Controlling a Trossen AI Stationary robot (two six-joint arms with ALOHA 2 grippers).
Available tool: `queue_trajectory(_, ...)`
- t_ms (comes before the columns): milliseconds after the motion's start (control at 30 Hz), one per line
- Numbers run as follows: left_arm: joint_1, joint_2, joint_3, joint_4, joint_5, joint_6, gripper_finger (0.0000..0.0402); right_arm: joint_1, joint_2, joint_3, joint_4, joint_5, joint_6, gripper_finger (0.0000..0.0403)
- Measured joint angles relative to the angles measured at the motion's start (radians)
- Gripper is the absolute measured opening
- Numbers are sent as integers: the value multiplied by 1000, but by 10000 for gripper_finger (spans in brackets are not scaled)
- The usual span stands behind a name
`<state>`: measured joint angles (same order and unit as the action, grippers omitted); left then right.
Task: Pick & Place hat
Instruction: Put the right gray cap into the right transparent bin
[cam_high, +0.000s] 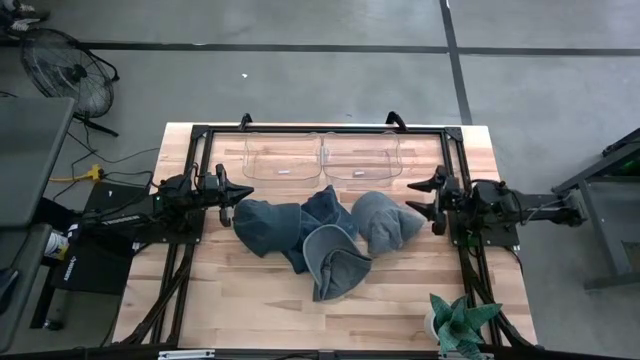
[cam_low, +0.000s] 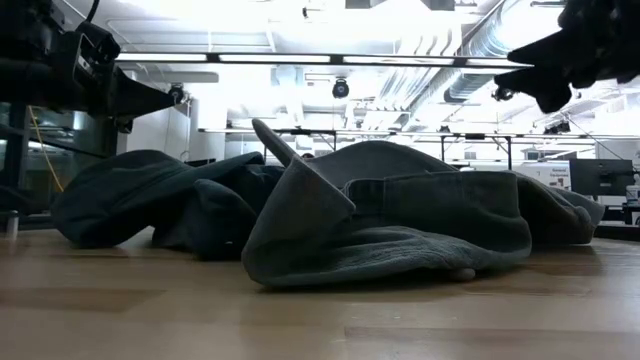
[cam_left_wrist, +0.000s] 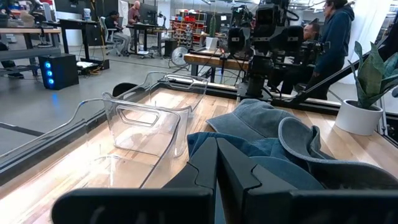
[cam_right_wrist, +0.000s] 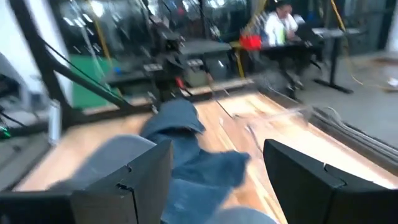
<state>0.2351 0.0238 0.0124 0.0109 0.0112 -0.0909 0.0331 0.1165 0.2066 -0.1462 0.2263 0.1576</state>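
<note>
At centre of the high view, a heap of overlapping blue-grey hats (cam_high: 320, 238) lies on the table (cam_high: 250, 300); individual hats are hard to separate. Left gripper (cam_high: 243, 197) fingers together, right gripper (cam_high: 418, 199) spread, both empty beside the heap.

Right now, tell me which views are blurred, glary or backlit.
Right wrist view: motion-smeared, the hats and room streaked. Low view: bright ceiling lights behind leave the hats dark. Left wrist view: sharp, with glare on the clear bins. High view: evenly lit, soft shadows under the hats.
</note>
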Motion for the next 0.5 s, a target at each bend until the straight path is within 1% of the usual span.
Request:
queue_trajectory(133,0,0,0,0,0,0,1,0,108,130,-213,71,97,245)
queue_trajectory(233,0,0,0,0,0,0,1,0,209,242,-396,104,259,245)
queue_trajectory(300,0,0,0,0,0,0,1,0,275,307,-498,105,394,245)
queue_trajectory(400,0,0,0,0,0,0,1,0,354,383,-559,70,520,245)
queue_trajectory(500,0,0,0,0,0,0,1,0,410,415,-527,-3,543,245)
